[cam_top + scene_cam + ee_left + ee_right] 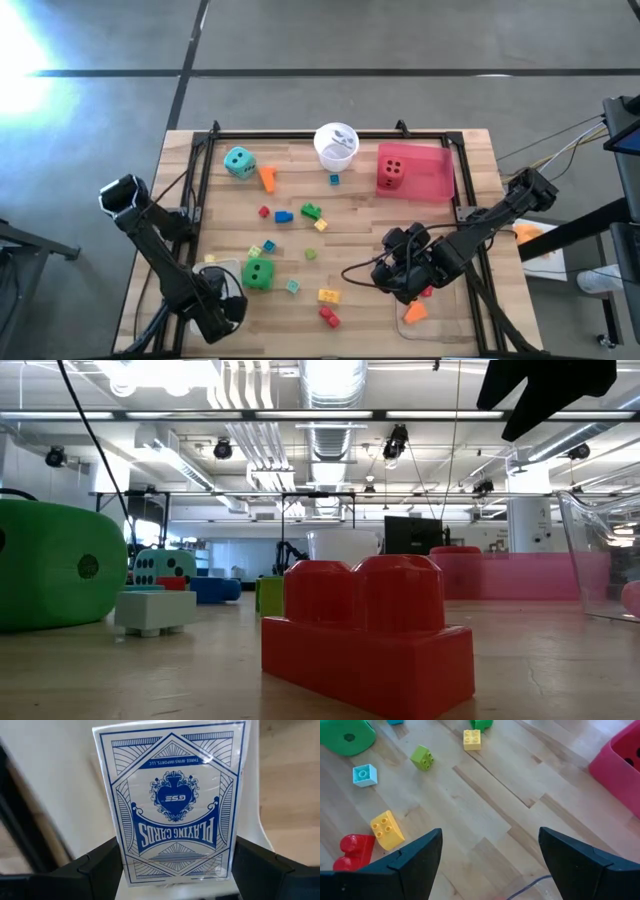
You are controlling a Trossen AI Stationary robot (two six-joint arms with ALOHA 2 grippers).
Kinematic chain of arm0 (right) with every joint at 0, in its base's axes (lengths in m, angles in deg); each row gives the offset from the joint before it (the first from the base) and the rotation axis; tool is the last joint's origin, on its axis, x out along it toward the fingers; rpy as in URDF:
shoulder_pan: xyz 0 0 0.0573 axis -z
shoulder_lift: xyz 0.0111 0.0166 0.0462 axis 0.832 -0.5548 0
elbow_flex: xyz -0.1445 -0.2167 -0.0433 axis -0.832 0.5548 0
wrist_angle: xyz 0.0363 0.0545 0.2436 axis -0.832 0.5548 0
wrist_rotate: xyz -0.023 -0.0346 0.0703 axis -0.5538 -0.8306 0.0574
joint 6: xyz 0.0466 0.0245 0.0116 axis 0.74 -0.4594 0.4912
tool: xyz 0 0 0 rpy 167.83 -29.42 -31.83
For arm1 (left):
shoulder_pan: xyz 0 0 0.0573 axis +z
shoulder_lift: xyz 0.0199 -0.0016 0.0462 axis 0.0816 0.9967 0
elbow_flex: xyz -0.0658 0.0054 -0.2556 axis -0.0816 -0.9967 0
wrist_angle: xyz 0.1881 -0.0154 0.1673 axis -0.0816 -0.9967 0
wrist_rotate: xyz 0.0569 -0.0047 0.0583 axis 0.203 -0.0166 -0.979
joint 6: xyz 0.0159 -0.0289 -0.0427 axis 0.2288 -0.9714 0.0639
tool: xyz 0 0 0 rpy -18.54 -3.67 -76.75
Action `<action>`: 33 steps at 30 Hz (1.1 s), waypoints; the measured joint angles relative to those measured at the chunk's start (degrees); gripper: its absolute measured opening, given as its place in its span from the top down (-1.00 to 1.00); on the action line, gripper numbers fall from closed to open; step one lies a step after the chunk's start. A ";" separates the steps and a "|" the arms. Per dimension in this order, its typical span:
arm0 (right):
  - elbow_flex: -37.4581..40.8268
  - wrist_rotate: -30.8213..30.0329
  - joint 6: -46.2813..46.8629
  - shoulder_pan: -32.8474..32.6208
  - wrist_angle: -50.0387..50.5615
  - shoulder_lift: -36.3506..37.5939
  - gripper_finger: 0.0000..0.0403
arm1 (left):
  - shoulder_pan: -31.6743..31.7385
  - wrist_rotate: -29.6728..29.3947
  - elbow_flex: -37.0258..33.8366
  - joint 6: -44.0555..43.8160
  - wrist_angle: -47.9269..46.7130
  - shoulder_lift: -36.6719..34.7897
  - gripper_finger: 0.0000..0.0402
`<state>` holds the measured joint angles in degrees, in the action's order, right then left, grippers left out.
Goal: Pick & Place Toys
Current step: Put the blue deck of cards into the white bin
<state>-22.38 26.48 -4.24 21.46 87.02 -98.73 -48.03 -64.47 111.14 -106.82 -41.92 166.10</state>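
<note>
The toys are lying scattered over the wooden worktop (360, 215): a teal die (239, 162) near the far left, a green die (258, 273) toward the near left, and a red die (391, 173) sitting inside the pink tray (435, 175) at the far right. Small bricks are lying between them, among them a yellow brick (387, 830) just beside a red brick (352, 851), with a green brick (422, 757) and a pale blue brick (364, 774) near them. The left claw (172, 865) is at the near left corner, gripping a pack of playing cards (172, 802) between its fingers. The right claw (490, 857) is hovering open over bare wood at the near right, holding nothing.
</note>
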 joint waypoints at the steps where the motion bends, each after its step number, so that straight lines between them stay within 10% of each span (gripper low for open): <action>1: 0.00 0.00 -0.01 0.00 -0.03 0.00 -0.61 | 0.02 -0.07 -1.20 -0.39 1.70 0.00 -0.52; 33: 0.00 0.02 -1.06 0.00 -0.83 0.00 -0.61 | -0.09 -1.14 -14.02 -0.83 18.03 -0.63 -0.57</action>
<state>-22.38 26.51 -5.30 21.46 86.19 -98.73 -48.12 -65.62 97.12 -107.65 -23.88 165.46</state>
